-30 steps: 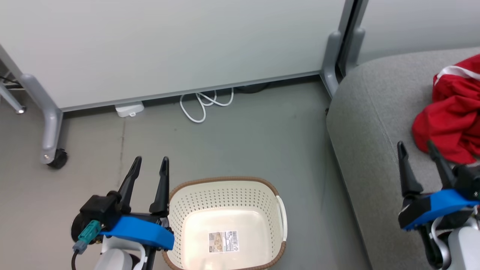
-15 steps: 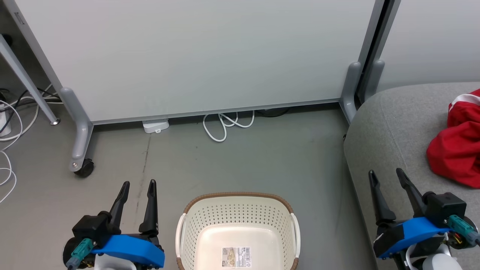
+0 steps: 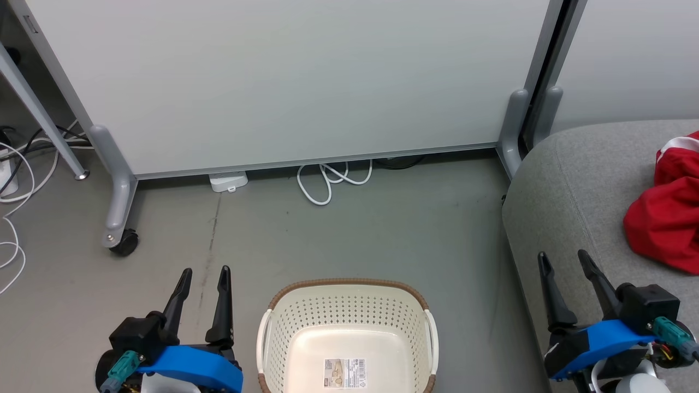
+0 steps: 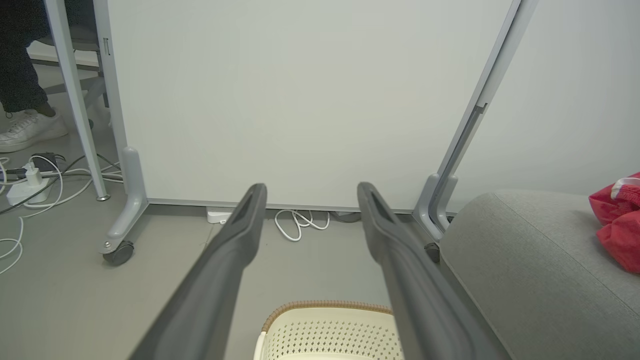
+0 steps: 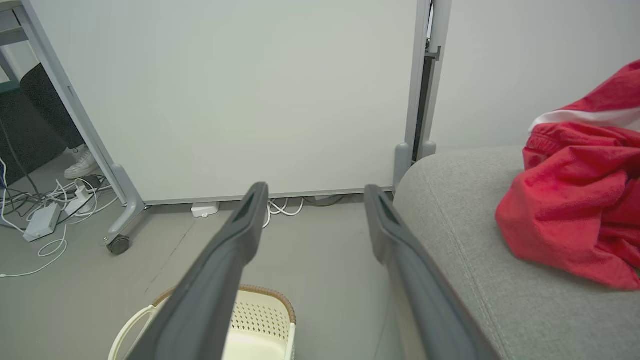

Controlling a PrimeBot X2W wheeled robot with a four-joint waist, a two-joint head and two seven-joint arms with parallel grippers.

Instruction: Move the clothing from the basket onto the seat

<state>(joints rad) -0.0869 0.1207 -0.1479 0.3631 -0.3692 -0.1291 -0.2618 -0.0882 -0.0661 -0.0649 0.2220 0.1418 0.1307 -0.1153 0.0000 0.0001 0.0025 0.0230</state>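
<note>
Head view: basket on the floor at 6 o'clock, a printed label on its bottom.
Clothing: red heap on the seat at 3 o'clock, well apart from the basket.
Left pincer: 7 o'clock, fingers parted, grasping nothing.
Right pincer: 5 o'clock, at the seat's near edge, fingers parted, grasping nothing.

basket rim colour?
The basket rim is brown with a woven look; clearest in the head view.

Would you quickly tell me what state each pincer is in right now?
Left pincer: open, holding nothing.
Right pincer: open, holding nothing.
</note>
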